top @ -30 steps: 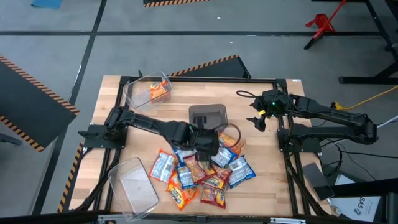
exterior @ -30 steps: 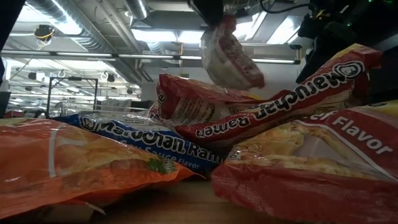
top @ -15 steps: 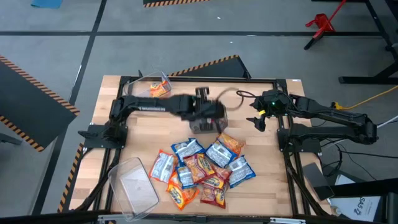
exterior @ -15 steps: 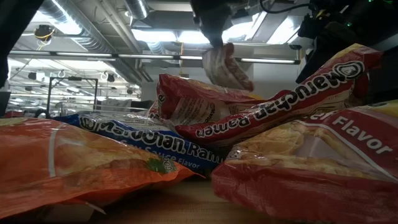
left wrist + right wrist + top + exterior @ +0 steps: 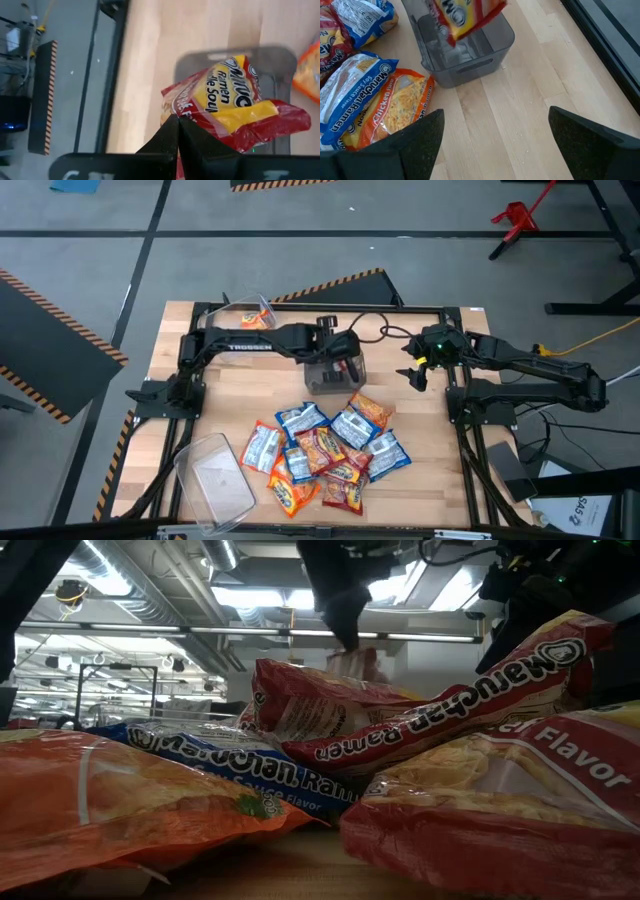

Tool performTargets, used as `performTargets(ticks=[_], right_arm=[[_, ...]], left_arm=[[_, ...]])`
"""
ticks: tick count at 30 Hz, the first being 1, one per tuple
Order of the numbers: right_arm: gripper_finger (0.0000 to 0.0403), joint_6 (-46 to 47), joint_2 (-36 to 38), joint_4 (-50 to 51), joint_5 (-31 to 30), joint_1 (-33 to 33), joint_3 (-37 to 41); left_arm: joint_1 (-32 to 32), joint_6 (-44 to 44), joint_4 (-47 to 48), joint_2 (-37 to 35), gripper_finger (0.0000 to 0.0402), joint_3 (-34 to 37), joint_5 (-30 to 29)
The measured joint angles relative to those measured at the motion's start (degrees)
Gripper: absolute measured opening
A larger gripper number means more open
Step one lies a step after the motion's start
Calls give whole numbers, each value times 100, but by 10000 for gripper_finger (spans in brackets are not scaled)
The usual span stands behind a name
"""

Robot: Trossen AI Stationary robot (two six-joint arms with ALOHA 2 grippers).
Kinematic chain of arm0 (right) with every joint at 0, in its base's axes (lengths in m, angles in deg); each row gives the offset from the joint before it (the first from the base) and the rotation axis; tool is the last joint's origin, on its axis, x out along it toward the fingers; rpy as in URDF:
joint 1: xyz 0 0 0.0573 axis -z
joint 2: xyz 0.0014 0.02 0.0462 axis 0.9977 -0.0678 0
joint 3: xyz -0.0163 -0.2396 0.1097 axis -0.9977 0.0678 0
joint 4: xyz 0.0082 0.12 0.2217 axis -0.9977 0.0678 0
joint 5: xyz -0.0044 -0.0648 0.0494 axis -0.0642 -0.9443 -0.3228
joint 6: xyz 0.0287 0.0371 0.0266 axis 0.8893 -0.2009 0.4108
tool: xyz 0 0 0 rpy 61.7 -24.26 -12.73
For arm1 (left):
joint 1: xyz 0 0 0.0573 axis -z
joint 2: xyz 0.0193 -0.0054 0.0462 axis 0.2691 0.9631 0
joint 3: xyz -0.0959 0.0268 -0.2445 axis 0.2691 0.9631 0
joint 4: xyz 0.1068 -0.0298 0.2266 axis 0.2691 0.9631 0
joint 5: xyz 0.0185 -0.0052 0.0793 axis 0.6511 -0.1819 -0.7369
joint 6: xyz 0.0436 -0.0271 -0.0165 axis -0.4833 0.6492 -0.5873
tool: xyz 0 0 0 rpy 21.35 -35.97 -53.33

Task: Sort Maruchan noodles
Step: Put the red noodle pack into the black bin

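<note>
Red noodle packet (image 5: 235,107) pinched in closed left gripper (image 5: 177,131), dangling over grey bin (image 5: 465,50); right gripper (image 5: 492,137) wide open, empty.

Red packet (image 5: 462,17) cut off at the edge (top hidden), bin (image 5: 333,376) partly covered

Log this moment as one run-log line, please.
left gripper: shut on red packet, above grey bin | right gripper: open, idle at right | pile: on table, unsorted

Red noodle packet (image 5: 235,107) pinched by fingers (image 5: 172,140)
</note>
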Motion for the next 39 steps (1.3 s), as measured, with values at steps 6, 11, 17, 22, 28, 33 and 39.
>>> performTargets(ticks=[6, 11, 17, 22, 28, 33, 39], right_arm=[[344, 0, 0, -2, 0, 0, 0], [344, 0, 0, -2, 0, -1, 0], [344, 0, 0, -2, 0, -1, 0], [344, 0, 0, -2, 0, -2, 0], [344, 0, 0, -2, 1, 0, 0], [344, 0, 0, -5, 2, 0, 0], [344, 0, 1, -6, 34, 0, 0]], left_arm=[[1, 88, -315, -6, 0, 417, 11], [12, 2, -798, -8, 0, 691, 235], [12, -12, -1224, -6, 0, 950, 277], [10, -17, -1633, -6, 0, 1219, 455], [-3, -36, -1908, -6, 0, 1550, 476], [-3, -36, -1990, -6, 0, 1786, 475], [-3, -35, -1909, -6, 22, 2015, 439]])
